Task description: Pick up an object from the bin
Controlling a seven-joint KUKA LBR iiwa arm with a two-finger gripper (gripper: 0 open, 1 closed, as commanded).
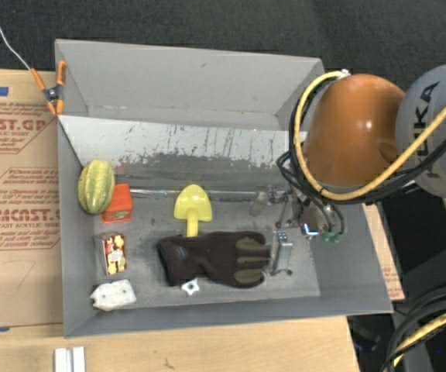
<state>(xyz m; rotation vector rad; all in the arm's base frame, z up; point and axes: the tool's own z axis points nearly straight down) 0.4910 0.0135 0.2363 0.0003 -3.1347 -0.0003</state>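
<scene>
Dark fabric glove [211, 260] beside end effector [283, 256]

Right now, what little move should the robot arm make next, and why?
Probably ease down and slightly left onto the dark glove. The gripper is right at the glove's right end, while the yellow scoop and the orange block lie farther left, so the glove looks like the nearest thing to grab.

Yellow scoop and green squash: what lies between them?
In the camera view, an orange block, right beside the squash; bare bin floor separates it from the scoop.
</scene>
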